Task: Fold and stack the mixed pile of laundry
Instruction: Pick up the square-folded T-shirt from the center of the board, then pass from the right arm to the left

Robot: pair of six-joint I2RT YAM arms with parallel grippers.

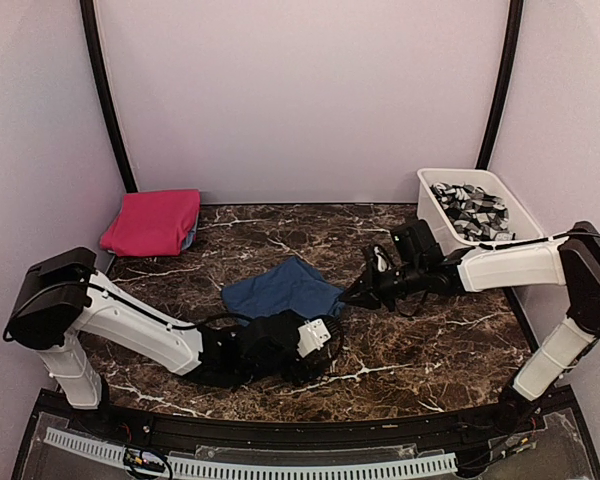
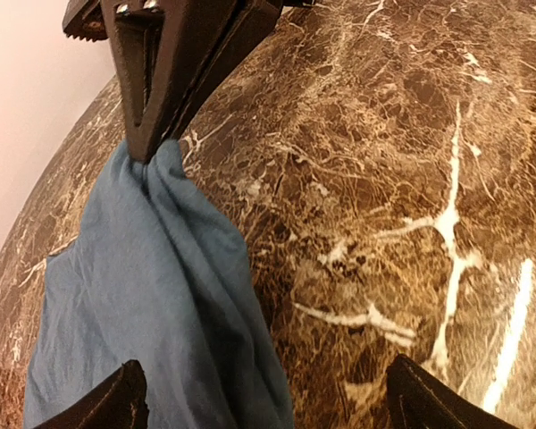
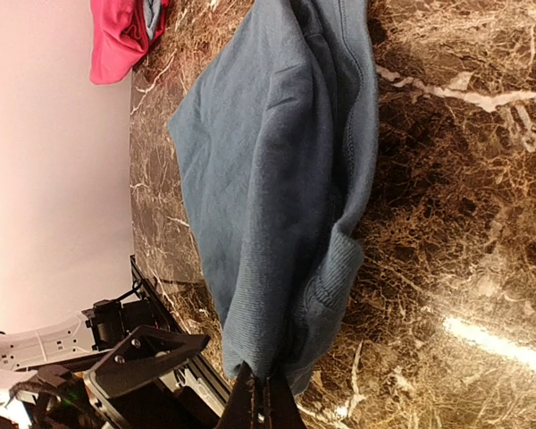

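- Right wrist view: the right gripper (image 3: 264, 404), fingers pressed together, pinches a corner of the dark blue soft cloth garment (image 3: 268, 179).
- The left gripper (image 2: 272, 398) stands spread, just beside that corner.
- The garment lies mid-table on the brown marble table (image 1: 430, 340). A folded magenta-pink garment (image 1: 152, 222) sits far left and a white plastic tub (image 1: 438, 228) far right.

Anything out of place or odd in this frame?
Nothing spilled or damaged. The blue garment lies rumpled mid-table, one edge bunched where the right gripper pinches it. The grey-and-white patterned cloth sits in the white tub, apart from the pink stack.
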